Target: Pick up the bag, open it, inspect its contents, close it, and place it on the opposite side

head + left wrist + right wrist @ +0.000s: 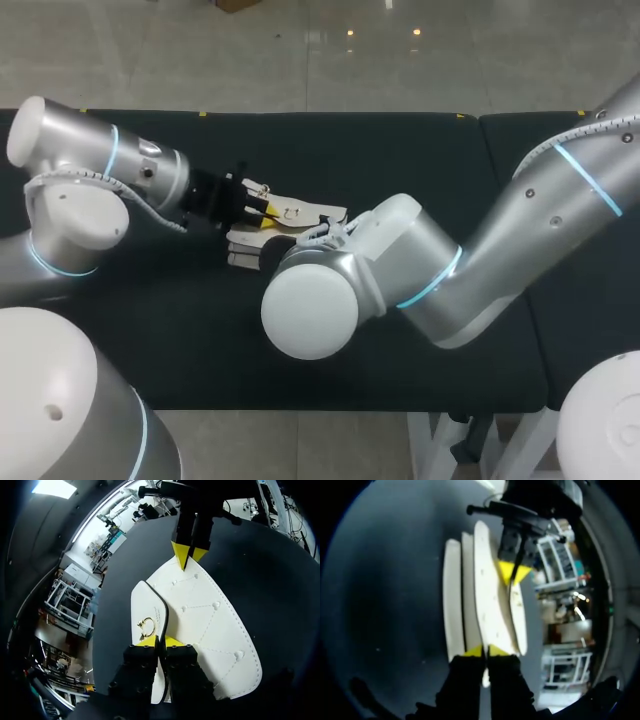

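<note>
1. Closest to us, the right arm (420,270) is stretching in over the dark table (400,150), its bulk hiding part of the bag (300,212), which is sitting mid-table.
2. Under it, the right gripper (485,651) is clamping one edge of the bag's main panel from both sides.
3. Opposite, the left gripper (160,641) is nipping the flap (148,605) right beside the gold clasp (146,626), tips tight on it.
4. Opening looks to be the step in hand: both ends are held, and the flap is standing slightly off the body.
5. Next, I'd say, the left should be peeling the flap back while the right is anchoring, gently so nothing slips.
6. Matte black surface; whether the bag is touching it, I can't tell.
</note>
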Motion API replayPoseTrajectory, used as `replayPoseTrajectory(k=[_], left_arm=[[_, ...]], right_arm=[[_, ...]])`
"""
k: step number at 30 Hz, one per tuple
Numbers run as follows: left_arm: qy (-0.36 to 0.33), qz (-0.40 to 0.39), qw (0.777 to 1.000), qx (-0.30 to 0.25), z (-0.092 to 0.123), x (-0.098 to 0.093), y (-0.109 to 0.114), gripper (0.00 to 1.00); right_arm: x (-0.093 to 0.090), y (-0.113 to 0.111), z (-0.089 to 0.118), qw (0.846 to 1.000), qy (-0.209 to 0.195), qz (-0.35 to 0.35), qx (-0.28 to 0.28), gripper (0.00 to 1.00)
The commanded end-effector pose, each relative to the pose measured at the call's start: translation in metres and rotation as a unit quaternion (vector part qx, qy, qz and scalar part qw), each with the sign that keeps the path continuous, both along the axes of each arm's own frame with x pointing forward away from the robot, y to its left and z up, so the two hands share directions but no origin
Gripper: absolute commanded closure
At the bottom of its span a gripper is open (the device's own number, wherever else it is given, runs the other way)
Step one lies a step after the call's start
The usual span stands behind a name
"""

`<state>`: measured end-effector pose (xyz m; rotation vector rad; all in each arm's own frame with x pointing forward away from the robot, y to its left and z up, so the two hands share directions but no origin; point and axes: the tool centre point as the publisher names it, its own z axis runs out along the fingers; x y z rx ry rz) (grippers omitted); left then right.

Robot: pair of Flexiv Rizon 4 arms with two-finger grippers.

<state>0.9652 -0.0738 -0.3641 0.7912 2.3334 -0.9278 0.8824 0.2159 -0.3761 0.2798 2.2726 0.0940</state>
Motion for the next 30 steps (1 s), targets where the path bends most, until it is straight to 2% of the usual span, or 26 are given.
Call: replayPoseTrajectory(k=[1,8,10,11,12,13,19,25,30], left_arm=[[-0.001,0.005,1.000,-0.006,-0.001,0.003,0.000,0.64],[-0.011,-0.002,1.000,-0.028,0.011,-0.003,0.002,0.69],[-0.012,-0.008,0.999,-0.032,0.012,-0.004,0.000,0.75],[-0.012,-0.009,0.999,-0.032,0.012,-0.004,-0.001,0.89],[-0.013,-0.010,0.999,-0.032,0.012,-0.004,-0.002,0.98],[-0.013,-0.012,0.999,-0.033,0.012,-0.004,-0.003,1.00],[-0.015,-0.020,0.999,-0.034,0.013,-0.007,-0.004,1.00],[-0.009,-0.027,1.000,-0.004,0.004,-0.008,-0.003,1.00],[-0.002,-0.026,1.000,-0.001,0.001,-0.008,0.005,1.00]], right_arm=[[0.000,0.001,-0.002,1.000,-0.001,-0.001,-0.001,1.00],[0.000,0.001,-0.002,1.000,-0.001,-0.001,-0.001,1.00],[0.000,0.001,-0.002,1.000,-0.001,-0.001,-0.001,1.00],[0.000,0.001,-0.002,1.000,-0.001,-0.001,-0.001,1.00],[0.000,0.001,-0.002,1.000,-0.001,-0.001,-0.001,1.00],[0.000,0.001,-0.002,1.000,-0.001,-0.001,-0.001,1.00],[0.000,0.001,-0.002,1.000,-0.001,-0.001,-0.001,1.00],[0.000,0.001,-0.002,1.000,-0.001,-0.001,-0.001,1.00],[0.000,0.001,-0.002,1.000,-0.001,-0.001,-0.001,1.00]])
